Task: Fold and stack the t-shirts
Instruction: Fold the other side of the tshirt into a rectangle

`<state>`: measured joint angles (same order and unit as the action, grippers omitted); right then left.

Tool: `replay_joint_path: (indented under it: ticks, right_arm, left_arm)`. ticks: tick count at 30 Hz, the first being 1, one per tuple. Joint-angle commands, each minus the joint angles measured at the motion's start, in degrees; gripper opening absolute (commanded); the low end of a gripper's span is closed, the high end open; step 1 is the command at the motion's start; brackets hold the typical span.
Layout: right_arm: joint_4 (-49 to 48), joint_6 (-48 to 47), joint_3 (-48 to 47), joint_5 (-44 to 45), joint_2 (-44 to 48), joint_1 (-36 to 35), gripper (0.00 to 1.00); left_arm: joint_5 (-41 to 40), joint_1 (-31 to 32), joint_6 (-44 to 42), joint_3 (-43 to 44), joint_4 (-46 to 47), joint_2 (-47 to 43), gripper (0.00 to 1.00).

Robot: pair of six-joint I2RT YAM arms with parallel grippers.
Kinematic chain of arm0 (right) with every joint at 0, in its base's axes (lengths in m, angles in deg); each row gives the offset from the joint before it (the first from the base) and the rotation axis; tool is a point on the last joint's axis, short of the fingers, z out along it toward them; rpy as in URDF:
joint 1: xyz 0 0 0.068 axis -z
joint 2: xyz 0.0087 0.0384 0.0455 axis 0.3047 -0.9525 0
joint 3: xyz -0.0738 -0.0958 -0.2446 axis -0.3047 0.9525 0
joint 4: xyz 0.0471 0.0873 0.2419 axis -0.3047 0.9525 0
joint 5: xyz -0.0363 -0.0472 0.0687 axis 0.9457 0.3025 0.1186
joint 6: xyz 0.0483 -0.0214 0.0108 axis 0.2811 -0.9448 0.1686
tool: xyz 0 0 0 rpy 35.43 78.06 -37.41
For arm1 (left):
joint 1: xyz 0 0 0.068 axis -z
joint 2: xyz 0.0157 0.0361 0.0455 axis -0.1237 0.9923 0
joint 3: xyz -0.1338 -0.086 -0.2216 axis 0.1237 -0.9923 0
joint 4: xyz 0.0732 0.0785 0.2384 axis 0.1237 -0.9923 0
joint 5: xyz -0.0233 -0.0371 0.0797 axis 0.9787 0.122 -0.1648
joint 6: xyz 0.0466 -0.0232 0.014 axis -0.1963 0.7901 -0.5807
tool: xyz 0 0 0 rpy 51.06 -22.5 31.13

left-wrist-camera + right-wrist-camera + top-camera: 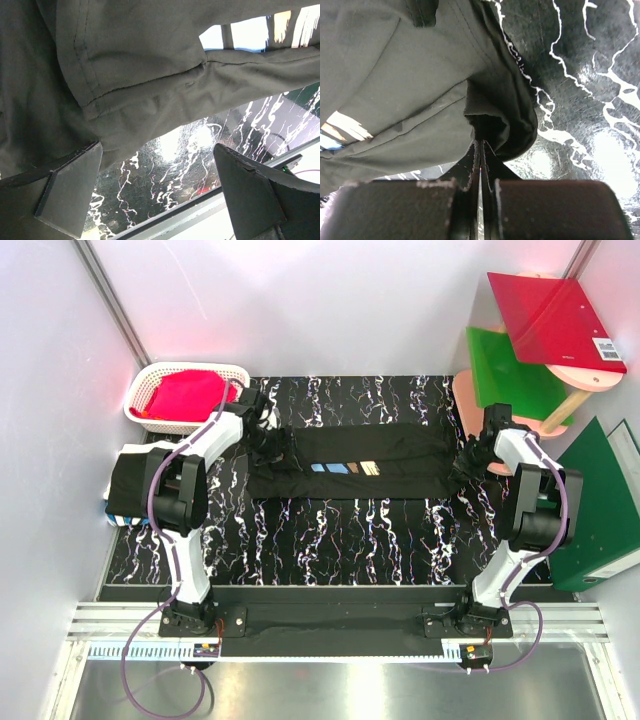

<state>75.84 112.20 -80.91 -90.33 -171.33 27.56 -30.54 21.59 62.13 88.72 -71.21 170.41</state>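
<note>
A black t-shirt with blue, orange and pale strokes on the chest lies stretched sideways across the middle of the marbled table. My left gripper is at its left end. In the left wrist view this gripper stands open, and the shirt's hem and sleeve hang just beyond the fingertips, brushing the left one. My right gripper is at the shirt's right end. In the right wrist view it is shut on a bunched fold of the t-shirt. A folded black shirt pile rests at the table's left edge.
A white basket holding red cloth stands at the back left. Red and green boards on a wooden stand sit at the back right. A dark green binder lies beside the right arm.
</note>
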Motion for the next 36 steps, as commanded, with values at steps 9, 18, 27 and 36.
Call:
replay_joint_path:
  ticks: [9,18,27,36]
  right_arm:
    - [-11.5,-1.6,-4.1,12.6,10.0,-1.6,0.0]
    - [-19.5,-0.2,-6.1,13.1,11.2,-1.7,0.0]
    - [-20.7,-1.2,-7.7,8.6,13.1,-2.0,0.0]
    - [-16.7,-2.2,-9.4,19.2,9.7,-2.4,0.07]
  left_arm:
    - [0.9,0.5,-0.7,4.1,-0.2,-0.5,0.99]
    - [0.1,0.6,-0.4,3.6,-0.7,-1.3,0.99]
    - [-0.3,0.7,-0.2,4.5,-2.1,-0.4,0.99]
    - [-0.7,1.6,-0.3,5.5,-2.8,0.3,0.99]
